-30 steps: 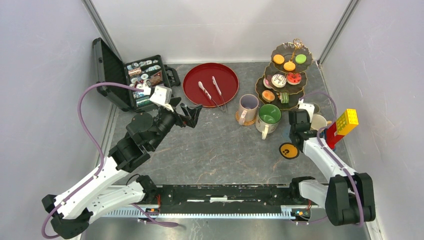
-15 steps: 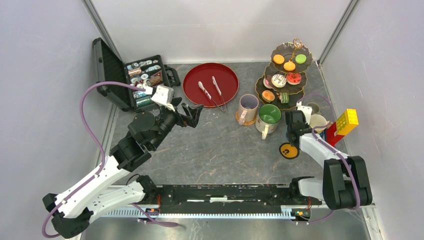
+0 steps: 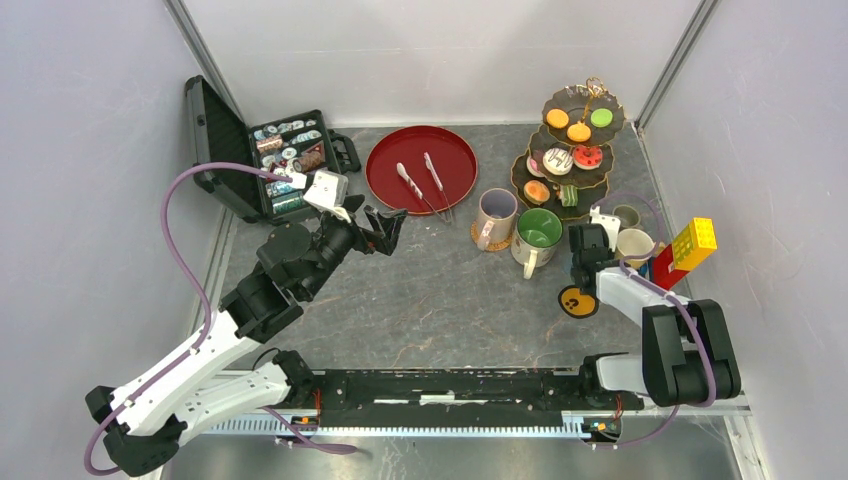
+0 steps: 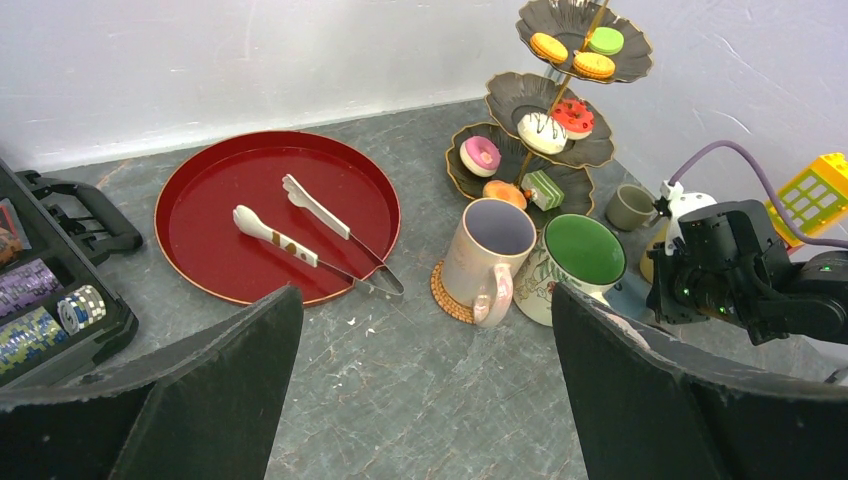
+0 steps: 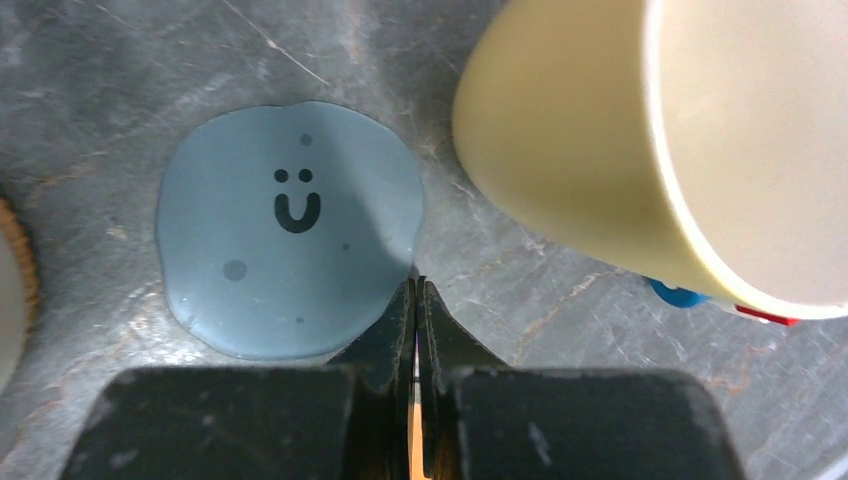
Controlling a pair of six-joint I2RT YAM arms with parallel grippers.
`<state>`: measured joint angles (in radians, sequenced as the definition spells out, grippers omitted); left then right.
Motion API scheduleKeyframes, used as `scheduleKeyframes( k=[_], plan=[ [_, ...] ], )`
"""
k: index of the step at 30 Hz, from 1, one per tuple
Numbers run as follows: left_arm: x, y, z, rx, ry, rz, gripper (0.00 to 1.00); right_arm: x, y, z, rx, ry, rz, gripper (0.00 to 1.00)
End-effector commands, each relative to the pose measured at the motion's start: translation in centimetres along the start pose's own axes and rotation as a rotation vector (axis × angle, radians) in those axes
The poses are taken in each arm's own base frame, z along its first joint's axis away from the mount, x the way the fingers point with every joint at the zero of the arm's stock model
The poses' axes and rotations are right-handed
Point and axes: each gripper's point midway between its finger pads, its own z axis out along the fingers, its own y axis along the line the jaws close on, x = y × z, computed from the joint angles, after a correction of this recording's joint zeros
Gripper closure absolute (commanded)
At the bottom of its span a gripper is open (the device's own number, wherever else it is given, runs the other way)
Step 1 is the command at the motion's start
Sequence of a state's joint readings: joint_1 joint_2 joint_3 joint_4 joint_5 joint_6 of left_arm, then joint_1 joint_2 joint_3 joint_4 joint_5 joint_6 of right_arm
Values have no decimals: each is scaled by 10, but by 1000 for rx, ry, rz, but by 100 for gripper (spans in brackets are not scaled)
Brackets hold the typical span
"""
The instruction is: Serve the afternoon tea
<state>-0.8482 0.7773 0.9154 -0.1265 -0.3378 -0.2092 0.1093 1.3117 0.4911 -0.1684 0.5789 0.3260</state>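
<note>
Two grippers are seen over the grey table (image 3: pixel 450 300). Nearest the bases, the left gripper (image 3: pixel 388 228) is held above bare table short of the red tray (image 4: pixel 200 220), its jaws spread wide with nothing between them. On the right side, the right gripper (image 5: pixel 415 290) is pointed down at a slant. Its jaws are pressed together and nothing is seen between them. Its tips are set at the rim of a pale blue smiley coaster (image 5: pixel 290 230). An orange smiley coaster (image 3: pixel 575 300) is laid on the near side of that gripper.

The yellow mug (image 5: pixel 600 150) is stood just beside the blue coaster, and the small grey mug (image 4: pixel 630 205) just behind it. To their left, the green-lined mug (image 4: pixel 580 255) and the beige mug (image 4: pixel 485 250) are set side by side, the beige one on a woven coaster (image 4: pixel 445 300).

Behind the mugs the three-tier stand (image 4: pixel 510 100) is placed upright. The toy cakes (image 4: pixel 543 132) are spread over all its tiers: two orange and one green on top, a white and a red in the middle, and pink, green and orange at the bottom.

Farther left, one pair of tongs (image 4: pixel 330 215) is laid in the red tray. At the far left corner a black case (image 3: pixel 210 140) is left open.
</note>
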Motion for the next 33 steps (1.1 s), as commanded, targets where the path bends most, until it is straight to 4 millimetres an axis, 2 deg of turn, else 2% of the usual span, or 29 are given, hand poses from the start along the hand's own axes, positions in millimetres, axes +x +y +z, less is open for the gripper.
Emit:
scheduleKeyframes(
  k=[1,6,9,13,18,20,22,25,29,33],
  plan=[
    [-18,-5,0,8,-45,-51,0,-17,18,1,-96,-66,32,98],
    [-18,-5,0,9,-43,-50,0,-21,33,-3,-183,-82,28,98],
    [-17,-5,1,10,-40,-49,0,-29,26,-11,-166,-87,34,98],
    [-17,-6,1,15,-41,-53,0,-59,14,-37,-178,-170,61,93],
    [-19,-8,-1,25,-44,-58,0,-111,-7,-78,-173,-304,70,50],
    [-20,-8,-1,25,-46,-59,0,-129,-17,-90,-153,-347,52,37],
    [-21,-7,-2,23,-50,-58,0,-140,-26,-94,-116,-354,28,30],
    [-23,-5,-4,13,-59,-54,0,-145,-35,-88,-77,-319,-6,27],
    [-25,-5,-5,12,-64,-53,0,-138,-35,-66,-82,-253,-42,26],
    [-23,-8,-5,23,-59,-50,0,-128,-37,-46,-90,-183,-11,48]
  ],
)
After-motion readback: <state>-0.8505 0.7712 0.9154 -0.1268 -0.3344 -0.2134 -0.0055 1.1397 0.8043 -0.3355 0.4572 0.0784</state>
